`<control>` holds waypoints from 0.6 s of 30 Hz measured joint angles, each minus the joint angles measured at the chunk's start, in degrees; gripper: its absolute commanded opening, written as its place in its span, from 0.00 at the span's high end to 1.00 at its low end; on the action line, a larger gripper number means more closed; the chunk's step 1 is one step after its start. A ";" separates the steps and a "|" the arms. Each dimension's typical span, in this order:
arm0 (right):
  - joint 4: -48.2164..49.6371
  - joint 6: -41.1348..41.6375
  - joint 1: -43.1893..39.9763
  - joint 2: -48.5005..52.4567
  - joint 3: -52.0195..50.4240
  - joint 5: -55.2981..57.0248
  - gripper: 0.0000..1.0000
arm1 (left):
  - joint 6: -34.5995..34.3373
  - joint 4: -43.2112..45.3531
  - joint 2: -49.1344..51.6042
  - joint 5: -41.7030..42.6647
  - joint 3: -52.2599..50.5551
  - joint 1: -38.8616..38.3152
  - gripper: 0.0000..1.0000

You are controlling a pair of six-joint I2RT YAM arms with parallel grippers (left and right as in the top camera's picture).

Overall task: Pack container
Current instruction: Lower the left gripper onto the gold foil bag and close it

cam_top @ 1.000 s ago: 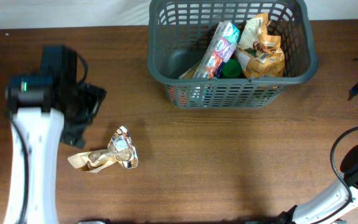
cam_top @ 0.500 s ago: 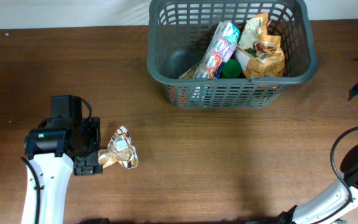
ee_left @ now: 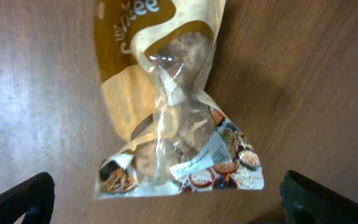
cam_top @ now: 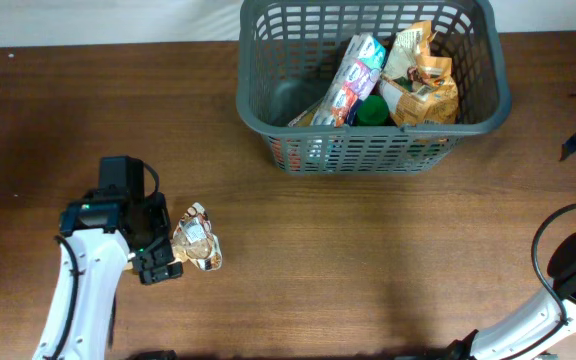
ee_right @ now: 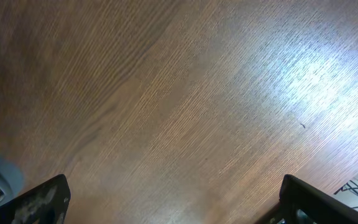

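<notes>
Left gripper (cam_top: 156,243): jaws wide, holding nothing.
Snack bag (ee_left: 166,118): below its fingertips, seemingly untouched.
Right gripper (ee_right: 174,202): jaws wide, above the table (ee_right: 166,93).
Container (cam_top: 245,100): well beyond the left gripper.

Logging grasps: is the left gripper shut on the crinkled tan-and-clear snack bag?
No, the left gripper stands wide open, fingertips clear of the crinkled tan-and-clear snack bag.

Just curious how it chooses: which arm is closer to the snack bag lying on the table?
Left. The left gripper hangs open just over the snack bag; the right gripper faces bare table on the far side.
</notes>
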 measured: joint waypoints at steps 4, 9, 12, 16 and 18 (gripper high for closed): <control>0.00 0.00 0.00 0.00 0.00 0.00 0.01 | -0.74 4.28 0.00 0.31 -3.61 0.00 0.01; 0.00 0.00 0.00 0.00 0.00 0.00 0.01 | -0.79 8.55 0.00 0.31 -8.76 0.00 0.01; -0.02 -0.04 0.00 0.00 0.00 0.00 0.01 | -0.79 10.21 0.00 -0.17 -11.69 0.00 0.01; 0.00 0.00 0.00 0.00 0.00 0.00 0.01 | -0.79 10.69 0.00 -1.40 -13.75 0.00 0.01; 0.00 -0.02 0.00 0.00 0.00 0.00 0.01 | -0.79 11.06 0.00 -2.19 -14.16 0.00 0.01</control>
